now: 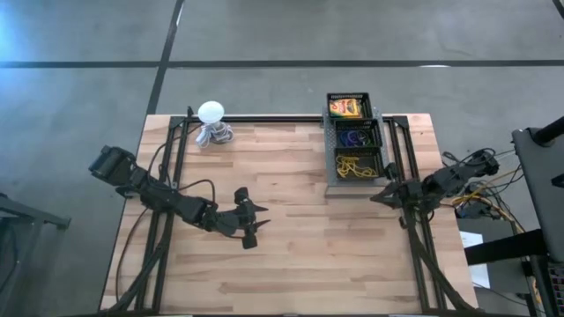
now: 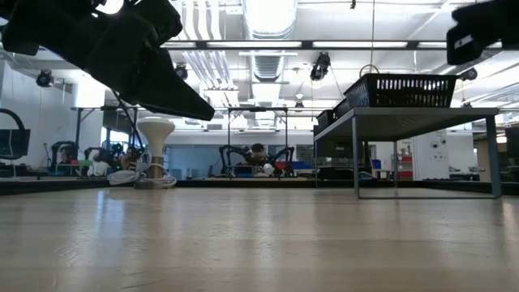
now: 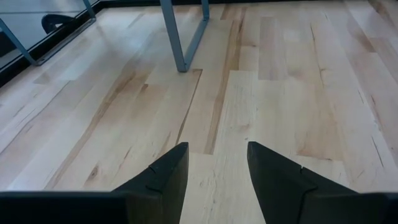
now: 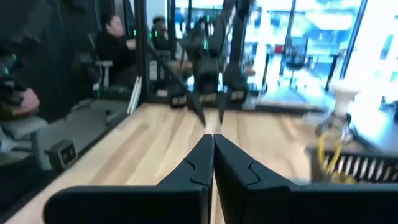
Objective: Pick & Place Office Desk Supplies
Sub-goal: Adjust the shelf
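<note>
A: Where's the stuff rel. to you?

B: All in the three baskets on their raised stand: boxes point(image 1: 346, 107), rings point(image 1: 356, 138), rubber bands point(image 1: 354, 165). My right pincer point(image 1: 382, 195), clenched empty, sits just beside it. Left pincer point(image 1: 254, 220) hangs released mid-surface point(image 1: 300, 246), well apart.

A: So right arm's nearer.

B: Yep.

Pale wooden table point(image 1: 300, 255) of jointed planks, standing on a grey concrete floor point(image 1: 264, 35) crossed by dark seams. Beyond the far edge, seen level from the table top, an open workroom: long ceiling light strips point(image 2: 268, 16) and exposed ducting overhead, a pale blue far wall point(image 2: 195, 158), and bright windows point(image 4: 311, 37) (glare hides what lies outside). Seated people point(image 4: 115, 46) occupy the room's edge beside dark framed partitions point(image 4: 140, 56). Office chairs point(image 2: 12, 142) stand near the far left.
</note>
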